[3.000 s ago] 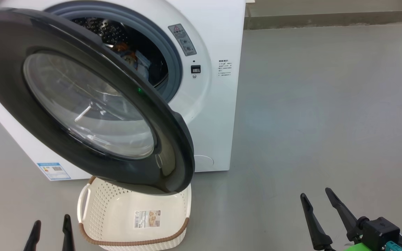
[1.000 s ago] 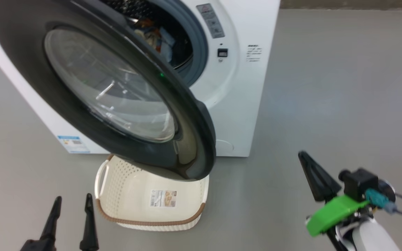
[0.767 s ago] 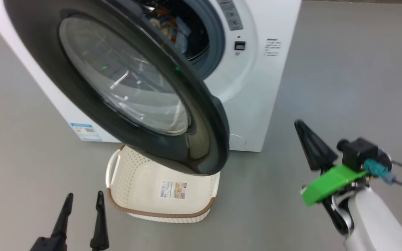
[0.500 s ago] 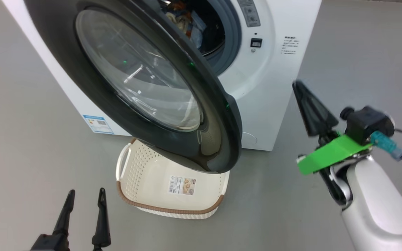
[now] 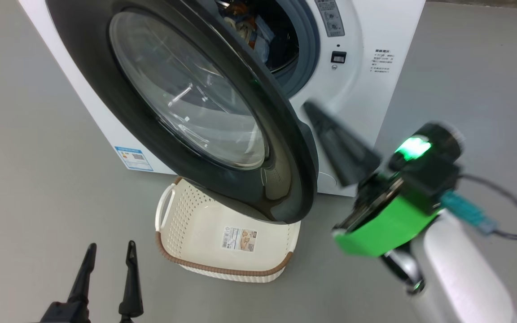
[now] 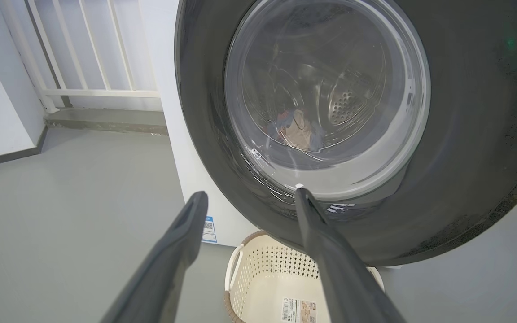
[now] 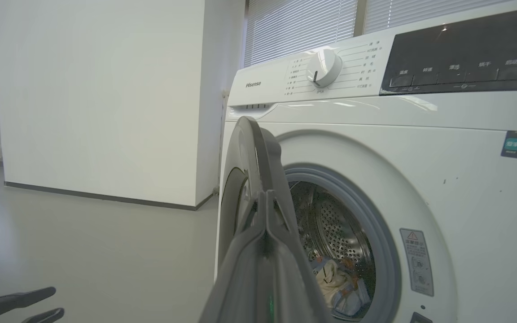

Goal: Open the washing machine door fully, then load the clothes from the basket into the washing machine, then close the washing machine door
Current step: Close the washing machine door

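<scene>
Washing machine door [image 5: 106,89] hangs open, up ahead of the left claw [image 5: 110,246]. It has a shiny black ring and a round glass middle. The left claw is well above the smooth grey floor [image 5: 25,188]. Its two dark fingers are spread apart and hold nothing. In the left wrist view, a white railing [image 6: 92,54] stands far off to the left of this claw. A blue and white sticker [image 5: 133,157] is low on the washing machine [image 5: 357,89], ahead of the claw.

Just ahead and to the right of the left claw, the basket [image 5: 182,215] sits on the floor. It is cream with little holes and a brown rim, and a paper label [image 5: 240,237] lies on its bottom. The low edge of the door hangs over the back of the basket.

The clothes [image 5: 246,31] are inside the washing machine, far ahead of both claws. In the right wrist view they lie low in the steel drum [image 7: 339,215], blue and cream.

The right claw [image 5: 314,114] is up off the floor, just to the right of the door's free edge. Its fingers are pressed together with nothing between them. It looks blurry in the head view, and I cannot tell if it touches the door. Up past this claw is a white knob [image 7: 323,67]. A big white wall [image 7: 106,89] is to its left, and window blinds [image 7: 303,22] are high behind the machine.
</scene>
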Available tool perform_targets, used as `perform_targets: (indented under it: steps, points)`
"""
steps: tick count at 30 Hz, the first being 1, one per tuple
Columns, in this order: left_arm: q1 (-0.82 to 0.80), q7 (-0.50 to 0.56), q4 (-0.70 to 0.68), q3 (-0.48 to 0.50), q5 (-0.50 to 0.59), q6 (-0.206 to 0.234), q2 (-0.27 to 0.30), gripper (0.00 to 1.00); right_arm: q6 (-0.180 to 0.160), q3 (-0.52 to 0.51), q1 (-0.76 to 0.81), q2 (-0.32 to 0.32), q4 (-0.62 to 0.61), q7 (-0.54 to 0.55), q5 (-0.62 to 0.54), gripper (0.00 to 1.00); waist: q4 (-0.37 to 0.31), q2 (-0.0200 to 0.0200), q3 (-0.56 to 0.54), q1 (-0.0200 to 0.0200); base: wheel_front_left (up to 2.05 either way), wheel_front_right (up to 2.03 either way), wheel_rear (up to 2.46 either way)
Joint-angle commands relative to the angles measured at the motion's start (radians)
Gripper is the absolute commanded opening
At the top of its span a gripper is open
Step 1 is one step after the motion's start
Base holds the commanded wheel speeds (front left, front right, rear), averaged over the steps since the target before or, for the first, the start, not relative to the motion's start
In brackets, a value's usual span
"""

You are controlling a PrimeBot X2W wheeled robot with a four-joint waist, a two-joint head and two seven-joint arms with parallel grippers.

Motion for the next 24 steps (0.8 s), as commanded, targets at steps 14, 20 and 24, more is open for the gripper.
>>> perform_targets:
  steps: [14,20,24]
  points:
    - [-0.054,-0.009,-0.034,0.018,0.009,0.018,0.014,1.0,0.002,0.167,0.04,0.014,0.153,0.03,0.087,0.0,0.011,0.0,0.025,0.0,0.0,0.0,0.0]
    - [-0.064,-0.012,-0.028,0.013,0.01,0.02,0.013,1.0,0.002,0.174,-0.003,0.015,0.269,-0.012,0.11,0.0,0.011,0.0,0.035,0.0,0.0,0.0,0.0]
    - [-0.068,-0.015,-0.026,0.014,0.005,0.022,0.01,1.0,0.002,0.173,-0.031,0.017,0.334,-0.036,0.124,0.0,0.009,0.0,0.037,0.0,0.0,0.0,0.0]
